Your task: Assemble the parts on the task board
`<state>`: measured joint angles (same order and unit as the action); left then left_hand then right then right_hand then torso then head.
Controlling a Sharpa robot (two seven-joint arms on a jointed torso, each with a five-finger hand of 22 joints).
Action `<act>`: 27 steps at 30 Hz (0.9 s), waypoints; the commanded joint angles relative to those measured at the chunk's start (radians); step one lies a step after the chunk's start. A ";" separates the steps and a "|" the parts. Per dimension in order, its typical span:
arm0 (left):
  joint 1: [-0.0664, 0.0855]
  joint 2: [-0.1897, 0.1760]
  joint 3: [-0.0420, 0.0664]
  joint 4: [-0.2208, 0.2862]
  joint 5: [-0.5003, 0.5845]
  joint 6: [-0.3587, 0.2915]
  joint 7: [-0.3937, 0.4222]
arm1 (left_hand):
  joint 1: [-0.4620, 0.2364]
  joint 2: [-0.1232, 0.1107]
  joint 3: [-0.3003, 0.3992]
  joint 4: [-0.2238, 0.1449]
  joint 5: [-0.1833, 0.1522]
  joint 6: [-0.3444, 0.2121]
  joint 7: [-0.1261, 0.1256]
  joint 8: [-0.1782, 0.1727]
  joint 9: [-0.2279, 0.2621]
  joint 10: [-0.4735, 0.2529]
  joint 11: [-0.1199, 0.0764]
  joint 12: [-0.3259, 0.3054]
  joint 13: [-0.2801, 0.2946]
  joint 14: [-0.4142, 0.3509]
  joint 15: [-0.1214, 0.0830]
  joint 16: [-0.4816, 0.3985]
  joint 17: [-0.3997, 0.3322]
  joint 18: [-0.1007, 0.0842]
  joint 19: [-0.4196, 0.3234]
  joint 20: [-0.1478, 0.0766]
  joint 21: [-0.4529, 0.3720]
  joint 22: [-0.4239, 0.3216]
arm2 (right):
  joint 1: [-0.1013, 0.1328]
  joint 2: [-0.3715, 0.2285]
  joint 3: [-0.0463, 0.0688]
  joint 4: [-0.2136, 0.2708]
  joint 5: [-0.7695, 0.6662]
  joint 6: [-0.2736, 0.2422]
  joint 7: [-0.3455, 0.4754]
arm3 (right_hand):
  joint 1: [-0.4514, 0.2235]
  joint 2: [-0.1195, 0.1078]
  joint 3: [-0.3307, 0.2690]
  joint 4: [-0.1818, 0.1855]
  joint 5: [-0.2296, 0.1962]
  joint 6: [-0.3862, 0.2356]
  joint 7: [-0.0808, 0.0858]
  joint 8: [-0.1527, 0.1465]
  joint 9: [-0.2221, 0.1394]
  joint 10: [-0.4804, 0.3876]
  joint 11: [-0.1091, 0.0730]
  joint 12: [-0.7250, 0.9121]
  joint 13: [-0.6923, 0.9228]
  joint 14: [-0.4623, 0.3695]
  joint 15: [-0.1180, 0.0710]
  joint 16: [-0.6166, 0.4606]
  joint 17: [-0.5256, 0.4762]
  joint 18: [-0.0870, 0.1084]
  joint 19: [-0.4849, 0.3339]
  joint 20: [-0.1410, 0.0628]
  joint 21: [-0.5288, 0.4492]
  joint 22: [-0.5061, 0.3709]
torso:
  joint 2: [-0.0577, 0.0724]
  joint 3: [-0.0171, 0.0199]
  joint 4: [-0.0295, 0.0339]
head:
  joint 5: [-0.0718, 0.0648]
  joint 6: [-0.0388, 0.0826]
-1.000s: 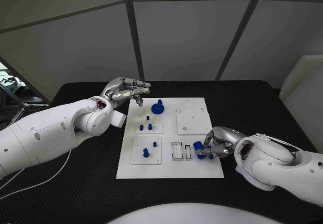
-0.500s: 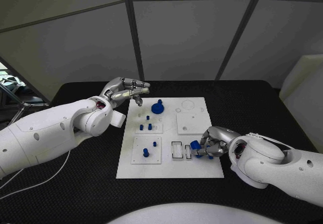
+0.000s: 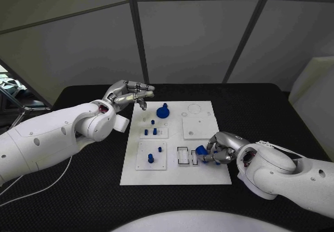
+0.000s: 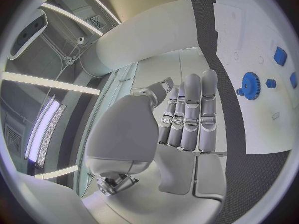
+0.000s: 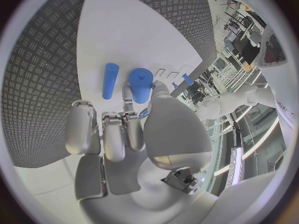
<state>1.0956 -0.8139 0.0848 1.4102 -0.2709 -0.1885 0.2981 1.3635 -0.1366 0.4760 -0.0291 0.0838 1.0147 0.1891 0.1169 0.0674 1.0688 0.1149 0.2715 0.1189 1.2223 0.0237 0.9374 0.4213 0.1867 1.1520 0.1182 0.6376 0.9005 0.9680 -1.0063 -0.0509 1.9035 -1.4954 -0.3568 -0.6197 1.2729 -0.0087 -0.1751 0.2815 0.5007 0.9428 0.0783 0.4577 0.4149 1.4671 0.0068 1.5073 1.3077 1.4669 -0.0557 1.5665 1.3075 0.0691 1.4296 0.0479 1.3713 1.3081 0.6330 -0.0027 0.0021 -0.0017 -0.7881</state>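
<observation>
Over the last second my right hand point(image 3: 217, 147) crept left along the task board point(image 3: 201, 178), pinching a blue cylinder point(image 5: 141, 84) toward the clear slots point(image 3: 183, 155); insertion looked imminent. Left hand point(image 3: 130, 94) stayed raised at the board's far-left corner, fingers curled on nothing.

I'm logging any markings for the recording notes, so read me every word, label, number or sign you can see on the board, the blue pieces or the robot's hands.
None can be read.
White board: no print visible.
Blue pieces, such as the gear: no marks visible.
Left hand and right hand: no legible label.
</observation>
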 commanded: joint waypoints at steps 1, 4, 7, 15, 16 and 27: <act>0.001 0.001 0.001 0.001 0.004 0.010 0.002 | -0.002 0.011 -0.004 0.001 0.004 -0.005 0.001 0.001 0.000 -0.005 -0.002 0.003 -0.002 -0.001 0.002 -0.003 -0.001 -0.004 -0.005 0.004 -0.004 -0.002 | 0.001 -0.006 0.001 0.022 0.034 -0.134 0.035 | 0.007 0.003 -0.005 -0.002 0.007 0.006 -0.005 0.008 0.013 0.067 -0.009 0.009 0.203 0.104 -0.009 0.004 0.263 -0.009 0.008 -0.001 0.005 0.005 | -0.001 -0.0006 0.0007 | -0.003 0.005; 0.001 0.002 0.001 0.001 0.004 0.011 0.001 | -0.002 0.012 -0.004 0.001 0.004 -0.006 0.001 0.002 0.000 -0.006 -0.002 0.004 -0.002 -0.002 0.002 -0.003 -0.002 -0.004 -0.005 0.004 -0.004 -0.002 | 0.001 -0.011 0.002 0.040 0.066 -0.188 0.060 | 0.003 0.009 -0.009 0.003 0.022 0.008 -0.008 0.011 0.020 0.070 -0.011 0.013 0.207 0.104 -0.011 0.004 0.263 -0.010 0.008 -0.003 0.006 0.007 | 0.000 -0.0010 0.0046 | -0.006 0.009; 0.001 0.002 0.001 0.001 0.004 0.012 0.001 | -0.002 0.012 -0.004 0.001 0.004 -0.006 0.001 0.002 0.000 -0.006 -0.002 0.004 -0.002 -0.002 0.002 -0.003 -0.002 -0.004 -0.005 0.004 -0.004 -0.002 | 0.001 -0.011 0.002 0.054 0.090 -0.210 0.073 | 0.002 0.009 -0.010 0.004 0.025 0.009 -0.008 0.011 0.022 0.071 -0.012 0.013 0.207 0.104 -0.011 0.004 0.263 -0.010 0.009 -0.004 0.007 0.007 | 0.001 -0.0005 0.0036 | -0.004 0.010; 0.001 0.001 0.001 0.003 0.004 0.013 -0.001 | -0.002 0.012 -0.004 0.001 0.004 -0.006 0.001 0.002 0.000 -0.006 -0.002 0.004 -0.002 -0.002 0.002 -0.003 -0.002 -0.004 -0.005 0.004 -0.004 -0.002 | 0.001 0.017 0.002 0.050 0.125 -0.211 0.092 | 0.004 0.014 -0.011 0.004 0.045 0.010 -0.011 0.013 0.028 0.073 -0.015 0.015 0.210 0.104 -0.014 0.004 0.263 -0.010 0.009 -0.006 0.007 0.008 | 0.002 -0.0012 0.0032 | -0.003 0.011; 0.001 0.001 0.001 0.003 0.004 0.014 -0.002 | -0.002 0.012 -0.004 0.001 0.004 -0.006 0.001 0.002 0.000 -0.006 -0.002 0.004 -0.002 -0.002 0.002 -0.003 -0.002 -0.004 -0.005 0.004 -0.004 -0.002 | 0.001 0.024 0.002 0.046 0.132 -0.195 0.091 | 0.003 0.014 -0.012 0.005 0.046 0.010 -0.011 0.013 0.029 0.072 -0.015 0.015 0.210 0.104 -0.014 0.004 0.263 -0.010 0.009 -0.006 0.006 0.007 | 0.002 -0.0009 0.0033 | -0.003 0.012; 0.001 -0.001 0.001 0.008 0.004 0.016 -0.002 | -0.002 0.012 -0.004 0.001 0.005 -0.006 0.001 0.002 0.000 -0.007 -0.001 0.005 -0.002 -0.002 0.002 -0.003 -0.002 -0.004 -0.005 0.004 -0.005 -0.002 | 0.001 0.091 0.002 -0.003 0.199 -0.044 0.066 | -0.035 0.032 -0.027 0.009 0.034 0.026 -0.016 0.014 0.041 0.069 -0.018 0.007 0.204 0.104 -0.017 0.004 0.263 -0.009 0.006 -0.009 0.003 0.004 | 0.003 -0.0011 0.0042 | 0.005 0.011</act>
<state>1.0956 -0.8141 0.0849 1.4150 -0.2709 -0.1837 0.2945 1.3634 -0.1366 0.4760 -0.0291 0.0838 1.0147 0.1891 0.1169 0.0673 1.0690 0.1151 0.2715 0.1181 1.2223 0.0237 0.9374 0.4206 0.1866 1.1520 0.1183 0.6376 0.8997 0.9681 -0.9182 -0.0492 1.9025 -1.3350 -0.4636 -0.5513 1.2444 0.0219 -0.1976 0.2915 0.5409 0.9461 0.0780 0.4676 0.4512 1.4663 -0.0041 1.5181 1.3076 1.4648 -0.0648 1.5664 1.3073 0.0694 1.4332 0.0443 1.3739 1.3078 0.6358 -0.0039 0.0066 0.0020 -0.7771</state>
